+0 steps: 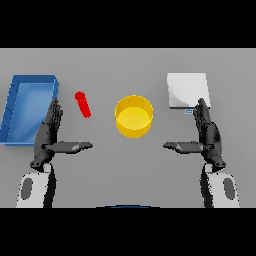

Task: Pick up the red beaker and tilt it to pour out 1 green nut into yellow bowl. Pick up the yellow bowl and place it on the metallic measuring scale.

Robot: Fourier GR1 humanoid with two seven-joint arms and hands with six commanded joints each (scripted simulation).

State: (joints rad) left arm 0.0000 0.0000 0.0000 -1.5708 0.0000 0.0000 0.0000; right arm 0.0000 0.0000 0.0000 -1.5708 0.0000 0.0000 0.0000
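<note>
The red beaker [83, 104] shows as a small slanted red cylinder on the grey table, left of centre. A yellow bowl [134, 116] stands in the middle, its inside showing nothing. At the back right lies the metallic measuring scale [186, 90], a light square plate. My left hand [49, 133] is open, fingers straight and thumb pointing inward, just left of and below the beaker, apart from it. My right hand [207, 134] is open in the mirrored pose, right of the bowl, its fingertips reaching the near edge of the scale.
A blue bin [28, 106] with raised walls sits at the far left, its near right side partly behind my left hand's fingers.
</note>
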